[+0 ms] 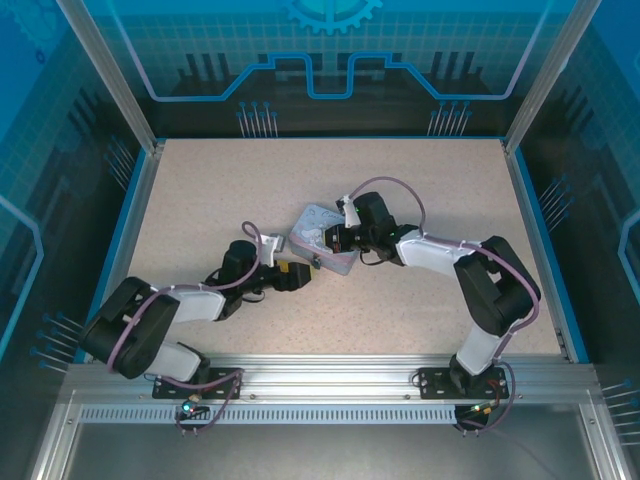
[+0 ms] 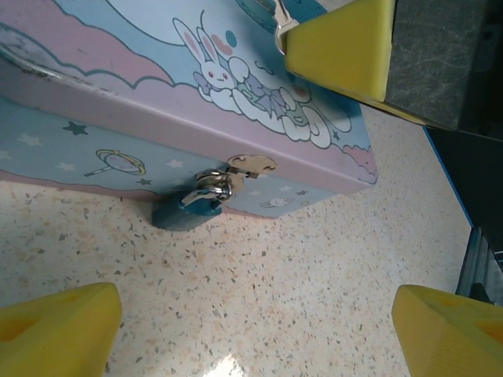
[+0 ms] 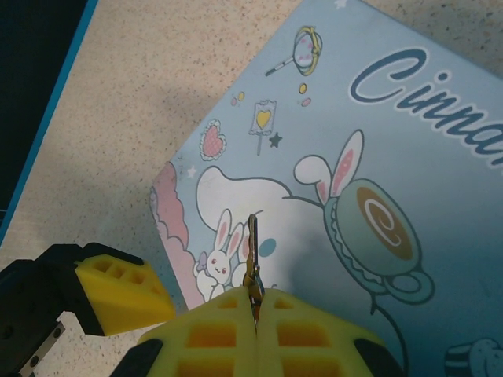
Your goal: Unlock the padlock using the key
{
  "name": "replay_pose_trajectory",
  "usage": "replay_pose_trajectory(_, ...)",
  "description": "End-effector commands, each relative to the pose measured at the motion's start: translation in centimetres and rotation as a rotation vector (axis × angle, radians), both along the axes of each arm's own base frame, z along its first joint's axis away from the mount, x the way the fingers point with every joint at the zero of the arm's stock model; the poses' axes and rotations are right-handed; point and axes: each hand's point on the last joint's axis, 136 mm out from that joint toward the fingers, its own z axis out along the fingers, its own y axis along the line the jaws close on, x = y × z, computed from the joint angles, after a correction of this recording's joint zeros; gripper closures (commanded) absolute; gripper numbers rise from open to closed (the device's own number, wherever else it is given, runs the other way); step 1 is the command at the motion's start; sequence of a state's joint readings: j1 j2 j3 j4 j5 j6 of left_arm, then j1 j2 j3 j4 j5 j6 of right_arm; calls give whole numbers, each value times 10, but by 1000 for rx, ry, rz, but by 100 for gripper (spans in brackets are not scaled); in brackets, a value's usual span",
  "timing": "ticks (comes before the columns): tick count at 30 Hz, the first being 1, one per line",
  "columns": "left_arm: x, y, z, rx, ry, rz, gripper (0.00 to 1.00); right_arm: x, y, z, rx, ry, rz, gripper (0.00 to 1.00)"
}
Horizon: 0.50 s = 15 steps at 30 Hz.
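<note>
**Key-to-padlock geometry.** The right gripper (image 3: 255, 302) is pinching the key (image 3: 252, 251) between fully closed yellow pads (image 3: 212, 338). The blade is projecting toward 12 o'clock in the right wrist view and hovering over the illustrated lid of the pale blue tin (image 3: 409, 126). The padlock (image 2: 189, 212) — small, blue-bodied, with a silver shackle (image 2: 211, 185) — is hanging from the hasp (image 2: 251, 165) on the tin's front wall. Its body is slanting toward 8 o'clock in the left wrist view and resting on the speckled table (image 2: 275, 298). The left gripper (image 2: 251, 334) is standing wide open and empty, facing that wall, with the padlock lying toward 11 o'clock of its jaws — this is the arm nearer the lock. The key is sitting above the lid edge, at about 1 o'clock from the hasp. It is therefore judged to need lowering past that edge and aligning with the body's long axis. The keyhole is not discernible.
</note>
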<state>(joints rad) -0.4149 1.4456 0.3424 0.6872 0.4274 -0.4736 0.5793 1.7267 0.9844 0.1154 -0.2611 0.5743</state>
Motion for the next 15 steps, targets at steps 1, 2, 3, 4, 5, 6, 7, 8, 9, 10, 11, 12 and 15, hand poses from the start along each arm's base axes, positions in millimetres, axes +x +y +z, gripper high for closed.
replay_pose_trajectory(1, 9, -6, 11, -47, -62, -20, 10, 4, -5, -10, -44, 31, -8, 100)
replay_pose_trajectory(2, 10, -7, 10, -48, -66, -19, 10, 2, -6, -15, -53, 43, -7, 100)
replay_pose_trajectory(3, 11, -8, 9, -49, -69, -22, 10, 0, -7, -19, -59, 57, -11, 100)
replay_pose_trajectory(4, 12, -8, 9, -51, -77, -25, 10, -2, -9, -23, -65, 69, -16, 100)
replay_pose_trajectory(5, 13, -9, 8, -53, -81, -27, 10, -3, -11, -26, -69, 79, -20, 100)
replay_pose_trajectory(6, 14, -9, 7, -55, -89, -28, 10, -5, -12, -30, -75, 90, -27, 100)
replay_pose_trajectory(7, 15, -10, 8, -57, -98, -28, 11, -7, -14, -33, -79, 99, -30, 100)
replay_pose_trajectory(8, 17, -10, 7, -57, -107, -27, 11, -9, -16, -37, -85, 109, -35, 100)
replay_pose_trajectory(9, 18, -10, 6, -58, -112, -28, 11, -11, -18, -40, -91, 118, -39, 100)
replay_pose_trajectory(10, 19, -11, 5, -60, -118, -29, 11, -13, -19, -42, -94, 124, -41, 100)
replay_pose_trajectory(11, 19, -12, 4, -63, -121, -31, 11, -14, -19, -44, -95, 129, -42, 100)
replay_pose_trajectory(12, 21, -12, 3, -68, -129, -29, 11, -15, -21, -47, -98, 136, -44, 100)
replay_pose_trajectory(15, 23, -14, 1, -86, -148, -30, 12, -19, -20, -52, -102, 151, -38, 100)
